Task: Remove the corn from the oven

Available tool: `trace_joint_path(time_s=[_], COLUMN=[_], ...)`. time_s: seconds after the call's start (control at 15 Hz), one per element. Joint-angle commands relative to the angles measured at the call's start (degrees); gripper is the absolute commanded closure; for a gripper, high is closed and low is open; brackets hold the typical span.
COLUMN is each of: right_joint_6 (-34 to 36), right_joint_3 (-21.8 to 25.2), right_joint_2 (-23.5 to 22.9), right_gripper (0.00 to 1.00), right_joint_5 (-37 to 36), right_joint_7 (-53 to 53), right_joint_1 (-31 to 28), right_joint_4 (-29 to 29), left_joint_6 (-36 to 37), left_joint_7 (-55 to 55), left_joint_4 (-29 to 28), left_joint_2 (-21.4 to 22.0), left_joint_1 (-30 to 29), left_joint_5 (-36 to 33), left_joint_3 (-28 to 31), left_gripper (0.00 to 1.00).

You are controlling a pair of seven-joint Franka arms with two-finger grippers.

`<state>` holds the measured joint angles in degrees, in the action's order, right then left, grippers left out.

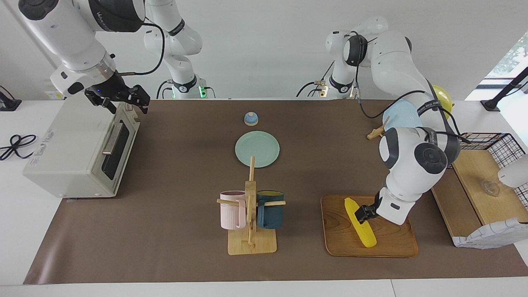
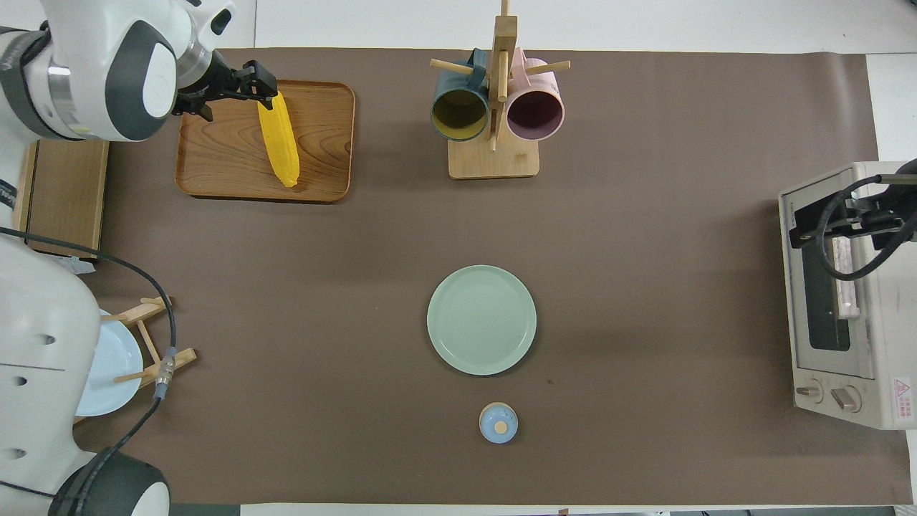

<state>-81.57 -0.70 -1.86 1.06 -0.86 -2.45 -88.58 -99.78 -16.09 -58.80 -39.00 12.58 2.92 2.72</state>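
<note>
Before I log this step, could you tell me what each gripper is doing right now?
Left gripper: open, holding nothing, above the corn on the wooden tray.
Right gripper: open, holding nothing, at the oven's top edge.

White arms (image 1: 396, 53), dark grey joints, black cables, black end effectors.
</note>
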Motion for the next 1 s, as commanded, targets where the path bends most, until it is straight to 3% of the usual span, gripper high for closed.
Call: trace_joint_path(time_s=[0.0,0.13,0.6,0.93], right_joint_6=[0.18,-0.69,-1.31,-0.79], right_joint_3=[0.0,0.61,2.37,2.37], right_joint_2=[2.47,3.88,4.06,3.53], right_gripper=[0.0,0.0,0.0,0.0], right_joint_5=[1.49,0.88,0.87,0.87], right_joint_7=[-1.16,-1.17,-0.9,-0.9], right_joint_1=[0.51,1.74,2.54,1.04], right_joint_4=[-1.42,-2.74,-2.74,-2.92], left_joint_6=[2.13,4.93,20.75,22.79], left_joint_7=[-0.51,-0.87,-0.95,-1.13], left_joint_4=[-14.91,-18.27,-18.89,-28.01], left_joint_2=[14.53,19.29,29.41,39.77], left_joint_1=[0.87,0.96,1.13,0.52], left_joint_5=[-1.16,-1.42,-1.42,-1.42], left_joint_3=[0.53,0.71,0.62,-0.43], left_gripper=[0.0,0.0,0.0,0.0])
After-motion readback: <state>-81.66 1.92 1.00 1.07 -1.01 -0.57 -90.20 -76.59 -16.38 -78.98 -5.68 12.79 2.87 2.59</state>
